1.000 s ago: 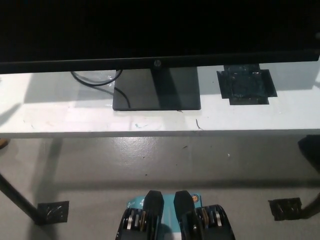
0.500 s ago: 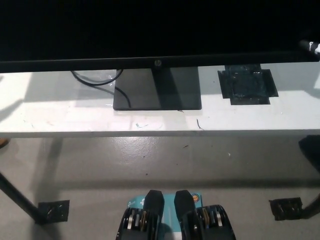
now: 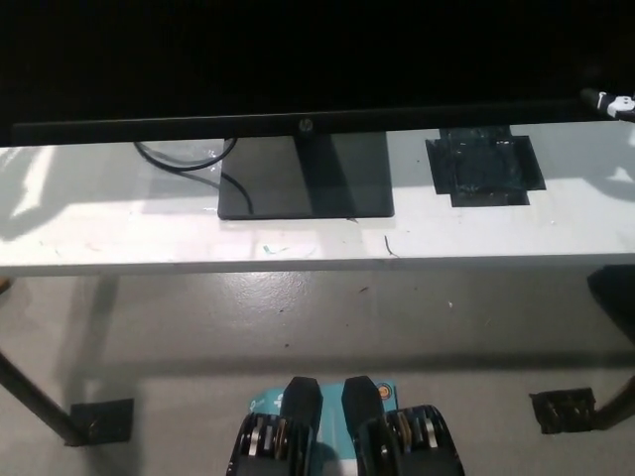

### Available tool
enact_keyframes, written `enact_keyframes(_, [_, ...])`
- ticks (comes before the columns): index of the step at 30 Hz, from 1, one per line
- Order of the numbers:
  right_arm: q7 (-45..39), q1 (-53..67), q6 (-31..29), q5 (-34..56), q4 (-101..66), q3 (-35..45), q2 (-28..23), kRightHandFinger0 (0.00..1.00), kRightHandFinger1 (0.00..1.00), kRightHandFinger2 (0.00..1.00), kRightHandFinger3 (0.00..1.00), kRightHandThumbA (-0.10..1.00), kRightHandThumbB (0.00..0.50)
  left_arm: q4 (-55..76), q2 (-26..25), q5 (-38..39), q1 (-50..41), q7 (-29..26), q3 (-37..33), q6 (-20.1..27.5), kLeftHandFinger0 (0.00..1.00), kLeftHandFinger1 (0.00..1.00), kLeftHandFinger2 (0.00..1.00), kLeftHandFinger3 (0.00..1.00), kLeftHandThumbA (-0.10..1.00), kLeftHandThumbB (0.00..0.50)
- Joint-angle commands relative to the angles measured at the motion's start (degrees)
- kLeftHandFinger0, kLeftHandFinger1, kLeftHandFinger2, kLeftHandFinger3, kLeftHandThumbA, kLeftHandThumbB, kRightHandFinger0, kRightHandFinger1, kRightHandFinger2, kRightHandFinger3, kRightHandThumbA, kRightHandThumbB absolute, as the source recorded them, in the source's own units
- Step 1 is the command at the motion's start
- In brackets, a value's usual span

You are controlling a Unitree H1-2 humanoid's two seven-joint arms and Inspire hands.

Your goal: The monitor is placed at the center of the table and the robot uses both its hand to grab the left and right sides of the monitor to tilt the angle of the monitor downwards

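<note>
The monitor (image 3: 298, 59) stands at the middle of the white desk (image 3: 119, 233), its dark screen filling the top of the head view and its lower bezel running almost the full width, with a small logo at the bezel's centre. Its flat black base (image 3: 306, 178) sits on the desk surface midway between the left and right ends, set back from the front edge. A black cable (image 3: 184, 159) loops on the desk just left of the base. A patch of black tape (image 3: 484, 167) lies on the desk right of the base, apart from it. At the far right, level with the monitor's lower right corner, a small part of the right hand (image 3: 605, 101) shows; whether it is open, closed or gripping the monitor cannot be told. The left hand is out of view. Two more tape patches lie on the grey floor (image 3: 317, 317) beside the desk legs.
</note>
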State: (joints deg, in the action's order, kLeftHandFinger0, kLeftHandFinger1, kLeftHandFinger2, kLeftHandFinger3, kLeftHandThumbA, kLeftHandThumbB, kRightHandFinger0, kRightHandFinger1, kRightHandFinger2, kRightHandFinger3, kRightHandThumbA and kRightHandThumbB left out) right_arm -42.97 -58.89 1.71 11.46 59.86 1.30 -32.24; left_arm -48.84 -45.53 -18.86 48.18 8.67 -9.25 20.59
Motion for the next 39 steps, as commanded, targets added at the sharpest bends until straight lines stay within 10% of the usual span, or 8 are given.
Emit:
enact_keyframes(1, [-7.7,-7.2,3.1,1.6,-1.5,-0.2,-2.7,1.00,1.00,1.00,1.00,0.60,0.455,-1.2,-1.6,-2.6,6.0,-0.6,-1.2,3.5,1.00,1.00,1.00,1.00,0.99,0.500])
enact_keyframes(28, [-7.1,-12.0,-0.7,-9.0,-0.6,-9.5,0.2,1.00,1.00,1.00,1.00,0.54,0.488,-1.5,-1.2,-11.2,10.3,1.1,-9.9,5.4,1.00,1.00,1.00,1.00,0.88,0.462])
enact_keyframes(39, [-0.4,-15.6,-8.4,-19.0,-1.1,-18.3,2.0,1.00,1.00,1.00,1.00,0.58,0.500,-10.1,-1.0,-23.7,20.0,-7.5,-21.5,6.3,1.00,1.00,1.00,1.00,0.96,0.423])
